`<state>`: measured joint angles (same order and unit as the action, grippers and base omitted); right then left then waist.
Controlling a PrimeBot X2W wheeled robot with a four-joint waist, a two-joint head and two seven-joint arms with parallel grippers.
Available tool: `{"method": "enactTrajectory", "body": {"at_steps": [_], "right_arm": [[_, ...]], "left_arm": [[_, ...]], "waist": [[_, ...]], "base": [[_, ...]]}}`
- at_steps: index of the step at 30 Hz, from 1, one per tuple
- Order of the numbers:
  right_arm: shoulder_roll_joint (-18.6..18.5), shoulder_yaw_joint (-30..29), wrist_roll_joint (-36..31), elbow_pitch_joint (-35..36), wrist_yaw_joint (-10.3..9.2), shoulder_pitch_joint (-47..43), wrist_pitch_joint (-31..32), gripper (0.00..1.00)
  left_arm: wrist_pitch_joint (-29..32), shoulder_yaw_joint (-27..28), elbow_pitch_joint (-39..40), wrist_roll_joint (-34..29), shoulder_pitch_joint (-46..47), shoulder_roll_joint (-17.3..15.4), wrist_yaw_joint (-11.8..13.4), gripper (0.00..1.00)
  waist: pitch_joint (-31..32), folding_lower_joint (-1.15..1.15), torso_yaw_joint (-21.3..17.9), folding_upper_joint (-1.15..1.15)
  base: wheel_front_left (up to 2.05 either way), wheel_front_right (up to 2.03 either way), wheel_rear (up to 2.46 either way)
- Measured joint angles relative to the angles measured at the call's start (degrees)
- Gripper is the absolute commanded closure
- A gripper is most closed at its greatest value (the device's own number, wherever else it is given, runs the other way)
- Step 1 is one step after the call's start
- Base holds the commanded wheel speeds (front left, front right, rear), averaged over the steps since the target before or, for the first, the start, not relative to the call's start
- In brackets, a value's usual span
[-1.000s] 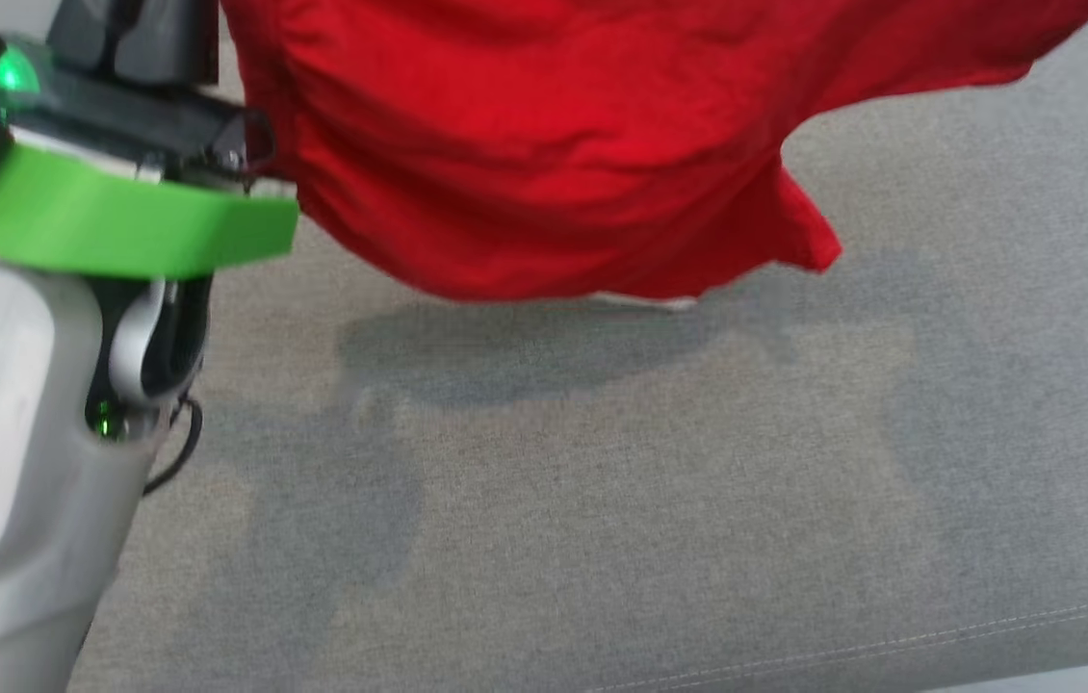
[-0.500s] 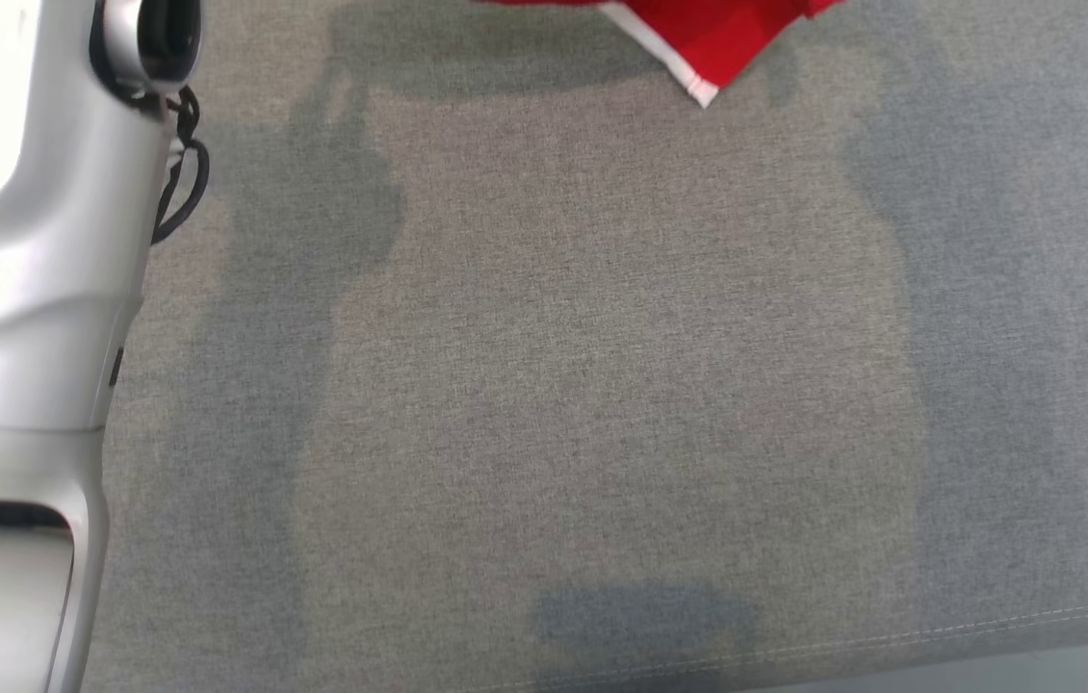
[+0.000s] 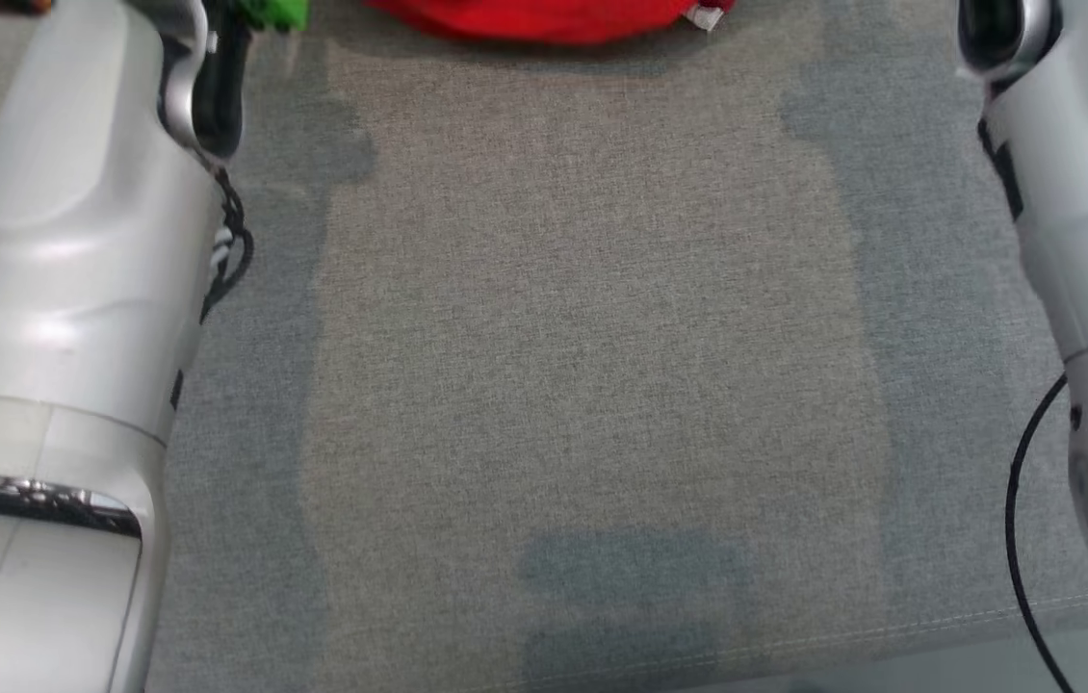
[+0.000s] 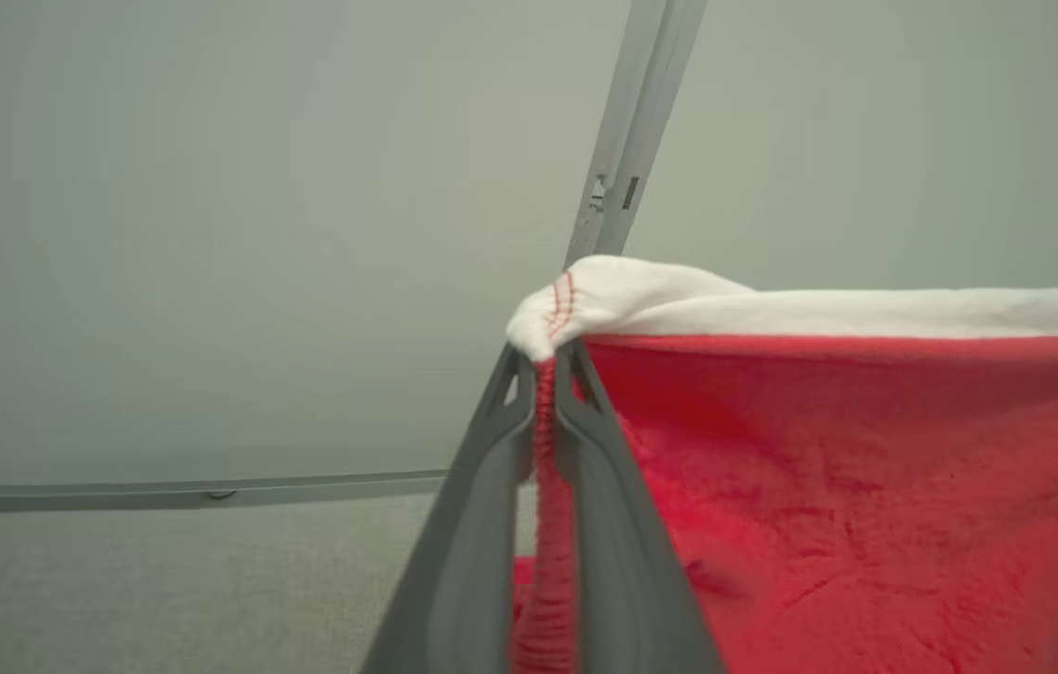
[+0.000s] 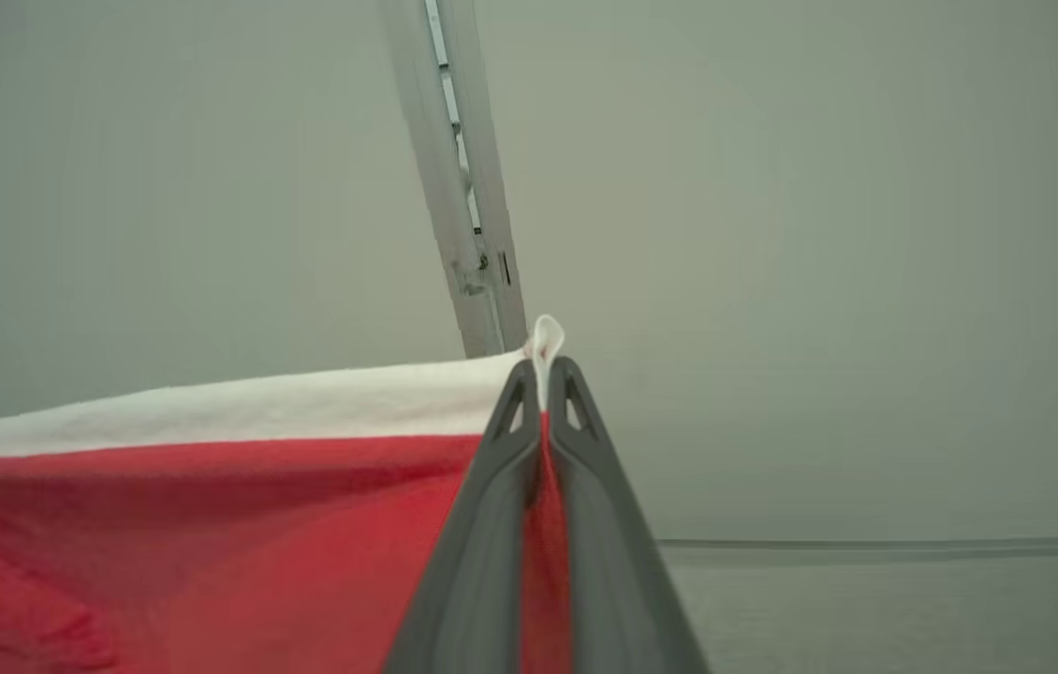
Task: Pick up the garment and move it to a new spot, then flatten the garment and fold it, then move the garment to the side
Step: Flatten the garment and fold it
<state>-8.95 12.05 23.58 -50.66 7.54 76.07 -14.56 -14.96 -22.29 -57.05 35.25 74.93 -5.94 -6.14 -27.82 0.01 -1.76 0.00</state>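
I see the garment (image 4: pixel 819 487) as fuzzy, matt red cloth with a smoother white hem. The worktop (image 3: pixel 592 337) is matt grey woven fabric, slightly coarse. My left forearm (image 3: pixel 72 289) is glossy pale plastic; the left hand (image 4: pixel 543 360) and right hand (image 5: pixel 545 374) have smooth matt grey fingers.

Item count.
One red garment (image 4: pixel 866 487); two grippers, left gripper (image 4: pixel 543 354) and right gripper (image 5: pixel 543 367); two pale forearms, left forearm (image 3: pixel 72 289) and right forearm (image 3: pixel 1083 192); one grey fabric surface (image 3: pixel 602 337).
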Motion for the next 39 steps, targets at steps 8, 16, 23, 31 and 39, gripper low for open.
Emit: {"method": "enactTrajectory", "body": {"at_steps": [8, 16, 23, 31, 39], "right_arm": [[1.0, 3.7, 7.4, 0.1, 0.0, -16.7, -0.4, 1.0], [0.0, 3.5, 9.6, 12.8, 0.0, -36.3, -0.5, 1.0], [-0.6, 3.4, 8.9, 22.9, -0.01, -50.2, -0.5, 1.0], [-1.2, 2.7, 7.1, 30.9, -0.01, -60.9, -0.1, 1.0], [-0.1, -2.8, 3.1, 45.1, -0.01, -76.6, 6.0, 1.0]], "left_arm": [[-0.1, 3.9, 2.1, -1.5, -16.1, 1.5, -0.7, 1.0], [-0.1, 8.2, 11.6, -7.2, -31.9, 1.9, -0.9, 1.0], [-0.1, 7.6, 23.2, -13.2, -45.1, 1.0, -1.0, 1.0], [0.2, 7.0, 32.3, -13.0, -57.7, -1.2, -1.2, 1.0], [6.5, 6.1, 45.7, -12.7, -69.7, -3.4, 2.3, 1.0]], "waist": [[1.3, 0.0, -0.4, 0.0], [4.4, 0.0, -0.2, 0.0], [7.8, -0.01, 0.1, 0.0], [11.7, -0.01, -0.1, 0.0], [16.2, -0.01, -0.1, 0.0]], "base": [[0.0, 0.0, 0.0], [0.0, 0.0, 0.0], [0.0, 0.0, 0.0], [0.0, 0.0, 0.0], [0.0, 0.0, 0.0]]}}
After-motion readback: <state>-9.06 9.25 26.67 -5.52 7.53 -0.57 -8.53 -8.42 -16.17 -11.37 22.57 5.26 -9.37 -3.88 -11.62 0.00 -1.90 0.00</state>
